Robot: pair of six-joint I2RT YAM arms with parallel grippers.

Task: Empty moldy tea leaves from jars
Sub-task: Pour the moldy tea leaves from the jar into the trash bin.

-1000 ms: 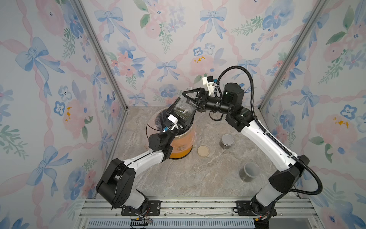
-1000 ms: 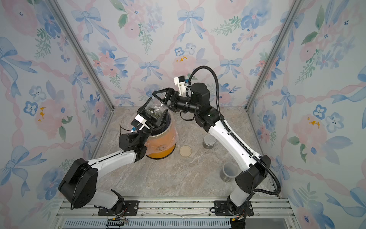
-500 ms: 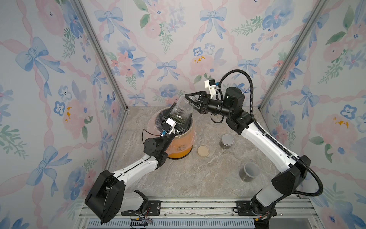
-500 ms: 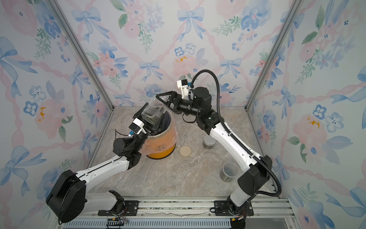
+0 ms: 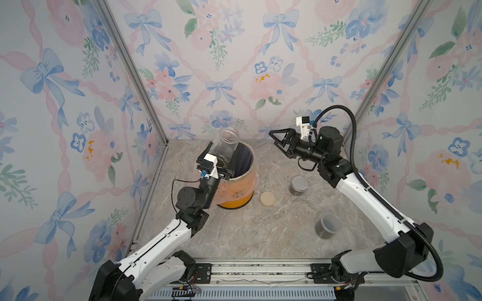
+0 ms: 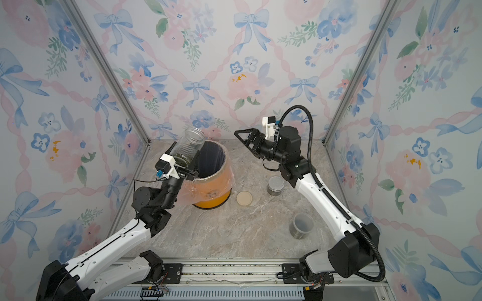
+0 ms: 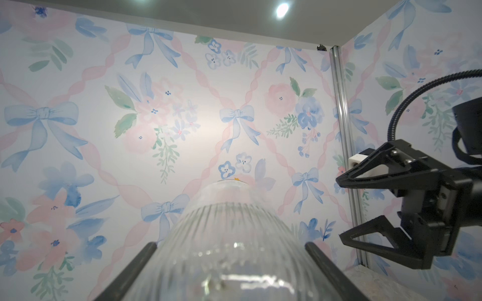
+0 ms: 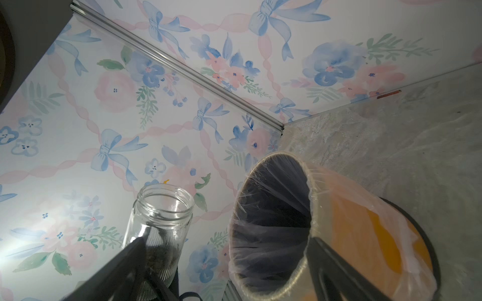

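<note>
At the rim of the bin [image 5: 254, 166], your left gripper [image 5: 217, 163] clamps the open jar [image 5: 226, 144] mouth-up, apparently to tip out the tea leaves [image 8: 159, 256]; your right gripper [image 5: 272, 138] stands wide, empty.

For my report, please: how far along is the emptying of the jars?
Done: one beige lid lies off on the table. In hand: the left gripper holds the open jar by the bin, leaves inside. Left: the silver-lidded jar and the grey-lidded jar are closed.
</note>
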